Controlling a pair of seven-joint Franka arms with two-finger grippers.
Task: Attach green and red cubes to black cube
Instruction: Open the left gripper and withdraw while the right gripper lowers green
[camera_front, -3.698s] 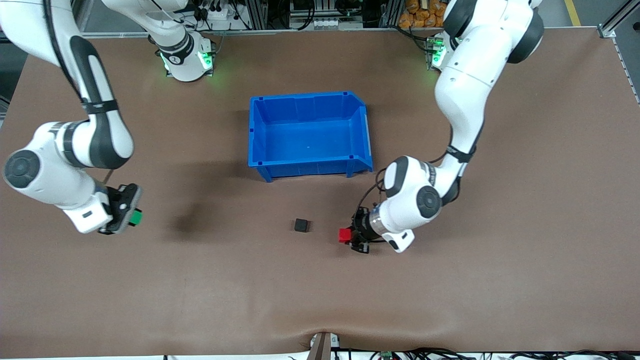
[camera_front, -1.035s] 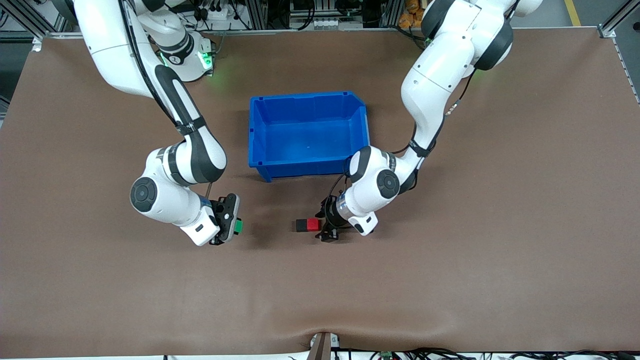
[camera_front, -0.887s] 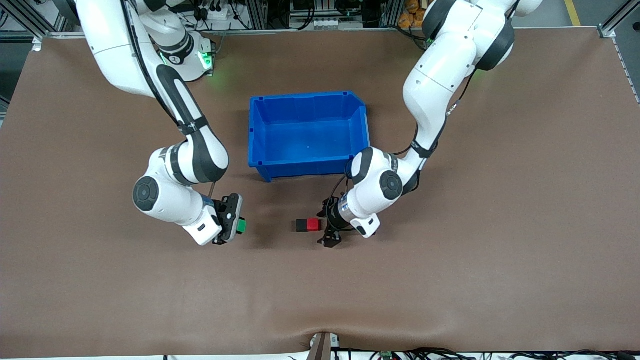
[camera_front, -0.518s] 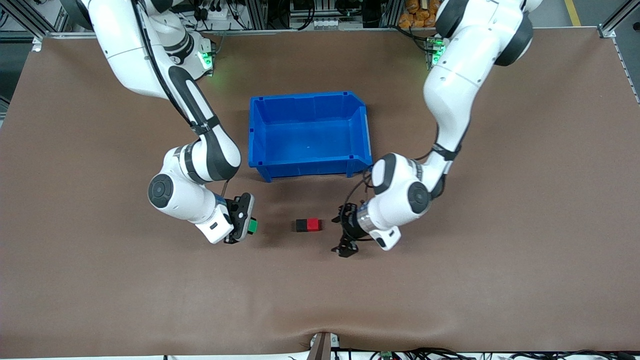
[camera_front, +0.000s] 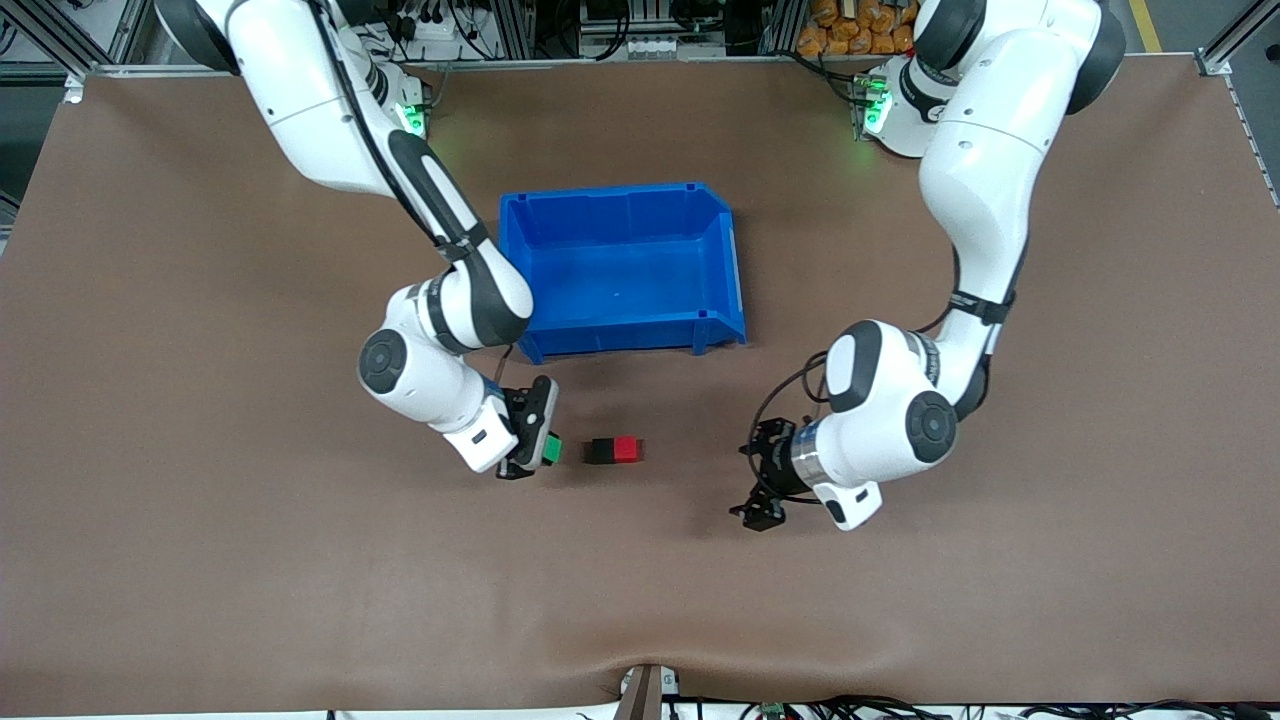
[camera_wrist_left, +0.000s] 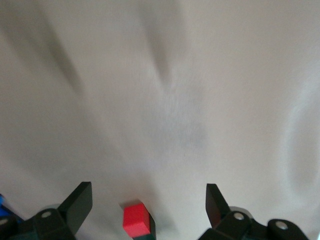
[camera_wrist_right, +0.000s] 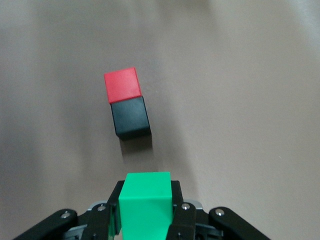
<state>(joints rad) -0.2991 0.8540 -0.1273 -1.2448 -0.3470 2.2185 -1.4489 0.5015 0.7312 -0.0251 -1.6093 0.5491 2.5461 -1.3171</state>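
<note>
Blue bin (camera_front: 620, 265) sits idle mid-table (camera_front: 200, 560). Left end effector (camera_front: 762, 485) hovers spread wide and empty, toward its arm's end. Right end effector (camera_front: 535, 440) clenches the green cube (camera_front: 552, 450) just beside the pair. Red cube (camera_front: 627, 450) is already joined to black cube (camera_front: 600, 451); green is left.

right hand (camera_front: 540, 448) grips green cube (camera_front: 552, 450) | red cube (camera_front: 627, 449) touching black cube (camera_front: 600, 451)
</note>
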